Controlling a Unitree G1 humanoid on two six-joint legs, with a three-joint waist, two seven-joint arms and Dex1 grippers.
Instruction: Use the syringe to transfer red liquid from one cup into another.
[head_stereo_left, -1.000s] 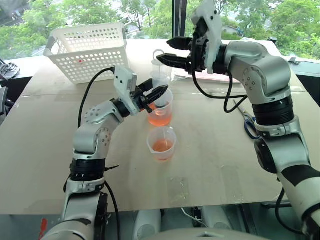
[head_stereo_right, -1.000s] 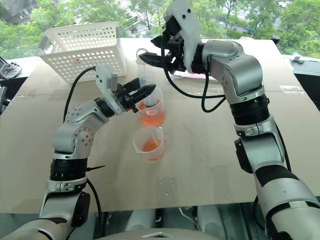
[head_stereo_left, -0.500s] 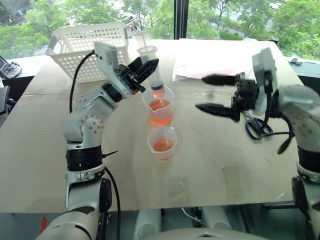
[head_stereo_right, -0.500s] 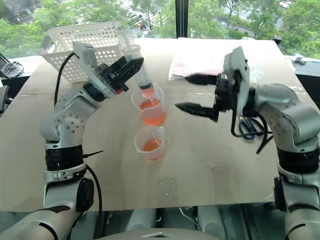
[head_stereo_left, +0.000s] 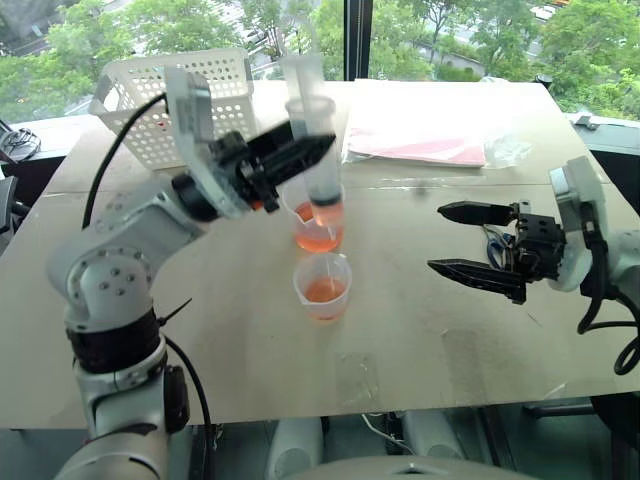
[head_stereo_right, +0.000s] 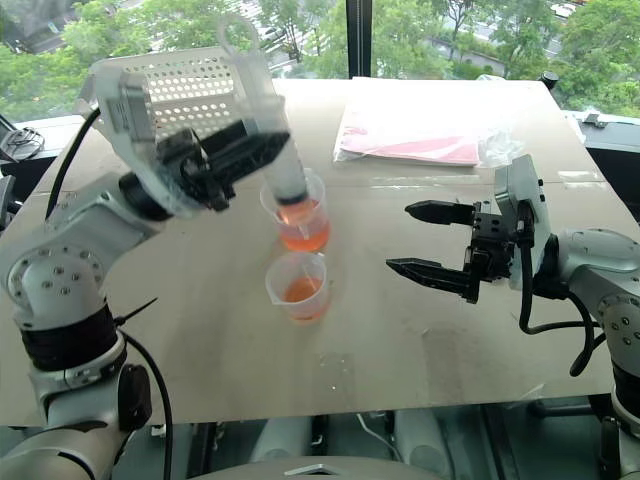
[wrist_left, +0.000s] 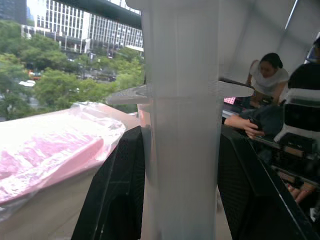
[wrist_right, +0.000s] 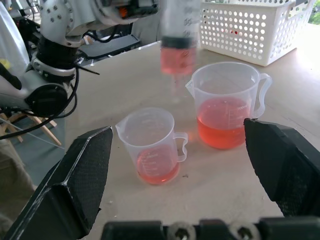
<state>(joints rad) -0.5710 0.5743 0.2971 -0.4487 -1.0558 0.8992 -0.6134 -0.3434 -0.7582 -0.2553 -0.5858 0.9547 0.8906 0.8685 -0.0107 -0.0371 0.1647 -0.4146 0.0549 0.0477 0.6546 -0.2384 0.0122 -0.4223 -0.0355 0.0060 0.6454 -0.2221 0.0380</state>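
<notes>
The left hand (head_stereo_left: 300, 152) is clenched around the barrel of the syringe (head_stereo_left: 318, 150), its 2 black fingers (wrist_left: 117, 200) pressing on either side just below the flange. The syringe hangs nearly upright, tilted slightly, with its ring handle at the top and its tip pointing down over the taller cup (head_stereo_left: 320, 222). A short column of red liquid (wrist_right: 177, 60) sits in the lower end of the barrel, under the dark plunger seal. The tip is above the taller cup's rim, clear of the liquid inside it.

The taller cup, a beaker with a spout and handle, stands on the worktop (head_stereo_left: 450, 330) and holds red liquid in roughly its lower third. Just beside it, nearer the robot, stands the shorter cup (head_stereo_left: 323, 285), with a shallow layer of the same liquid at its bottom. The 2 cups are close but not touching.

The right hand (head_stereo_left: 475, 240) is released, its 2 fingers spread wide and empty, held level and pointing toward the cups from well off to the right.

A white perforated basket (head_stereo_left: 170, 85) sits at the far left of the worktop. A pink packet in clear plastic (head_stereo_left: 420, 145) lies at the far side, right of the cups. Blue-handled scissors (head_stereo_left: 493, 245) lie partly hidden behind the right hand.
</notes>
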